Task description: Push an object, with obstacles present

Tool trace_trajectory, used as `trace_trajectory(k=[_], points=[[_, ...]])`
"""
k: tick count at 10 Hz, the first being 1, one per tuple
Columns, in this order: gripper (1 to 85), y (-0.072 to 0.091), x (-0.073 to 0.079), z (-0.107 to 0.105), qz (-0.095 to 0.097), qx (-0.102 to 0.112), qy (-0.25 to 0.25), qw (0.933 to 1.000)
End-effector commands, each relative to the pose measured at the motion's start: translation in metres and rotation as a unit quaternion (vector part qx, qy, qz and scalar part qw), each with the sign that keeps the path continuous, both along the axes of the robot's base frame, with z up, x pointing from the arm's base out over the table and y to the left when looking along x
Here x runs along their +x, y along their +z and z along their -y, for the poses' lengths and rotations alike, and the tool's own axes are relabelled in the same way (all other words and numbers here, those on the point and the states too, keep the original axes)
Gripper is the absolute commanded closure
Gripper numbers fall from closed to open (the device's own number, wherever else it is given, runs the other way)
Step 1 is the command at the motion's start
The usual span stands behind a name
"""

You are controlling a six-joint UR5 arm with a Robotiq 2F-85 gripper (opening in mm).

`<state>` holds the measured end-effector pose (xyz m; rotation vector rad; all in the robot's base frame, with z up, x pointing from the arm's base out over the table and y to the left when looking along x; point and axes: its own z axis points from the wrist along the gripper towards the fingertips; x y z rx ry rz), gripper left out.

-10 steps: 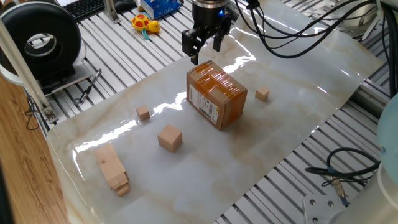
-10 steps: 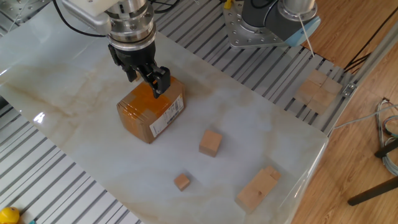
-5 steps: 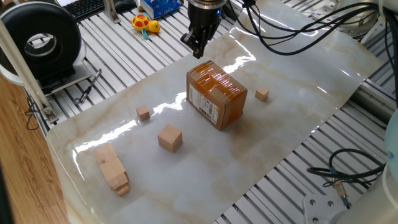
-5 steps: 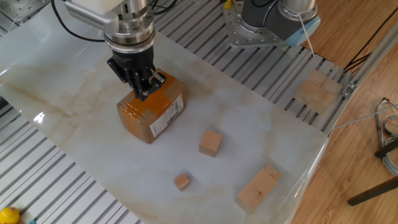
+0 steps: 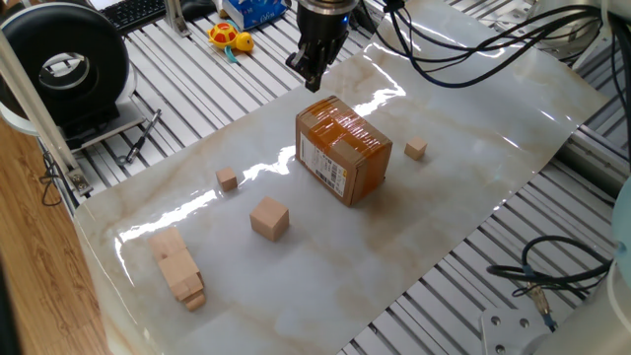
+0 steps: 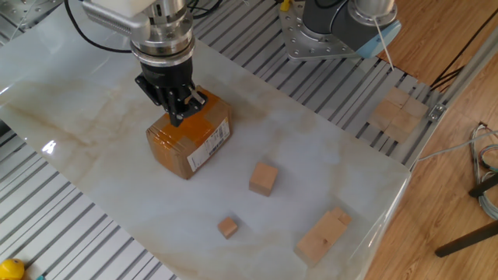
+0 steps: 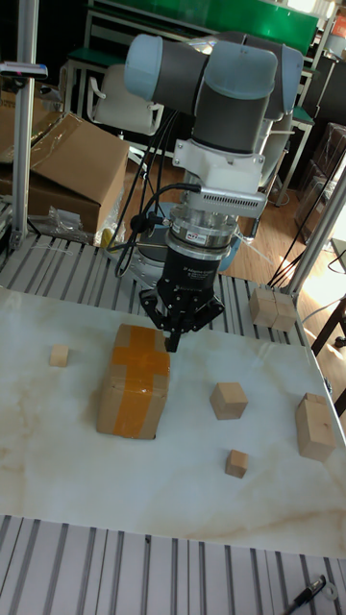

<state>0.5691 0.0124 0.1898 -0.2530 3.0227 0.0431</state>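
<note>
The gripper point(image 7: 174, 343), fingers pinched together on nothing, hangs over the cardboard box point(image 5: 342, 149); dropping straight could clip it; the tiny cube point(image 5: 416, 149) sits apart, just beyond.

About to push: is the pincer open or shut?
Shut: the pincer fingertips meet in one point, above the cardboard box.

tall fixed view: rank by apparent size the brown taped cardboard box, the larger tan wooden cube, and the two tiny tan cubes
1. Brown taped cardboard box
2. Larger tan wooden cube
3. The two tiny tan wooden cubes: look alike; the right one sits nearer the camera, so left unranked.
</note>
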Motion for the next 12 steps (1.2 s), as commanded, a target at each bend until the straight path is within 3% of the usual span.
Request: trace_trajectory(k=[1,3,4,5,6,9,10,12], points=[[84.3,0.002,0.001,-0.003,0.003,0.005,0.002,1.0],[84.3,0.002,0.008,-0.019,0.013,0.026,-0.027,0.9992],[84.3,0.002,0.013,-0.027,0.023,0.016,-0.047,0.9985],[84.3,0.002,0.018,-0.028,0.033,-0.007,-0.066,0.9973],[84.3,0.003,0.013,-0.027,0.02,-0.024,-0.071,0.997],[84.3,0.002,-0.01,-0.021,-0.024,-0.042,-0.01,0.9988],[84.3,0.002,-0.01,-0.023,-0.025,-0.039,0.014,0.9988],[84.3,0.002,0.001,-0.036,-0.005,-0.018,0.018,0.9997]])
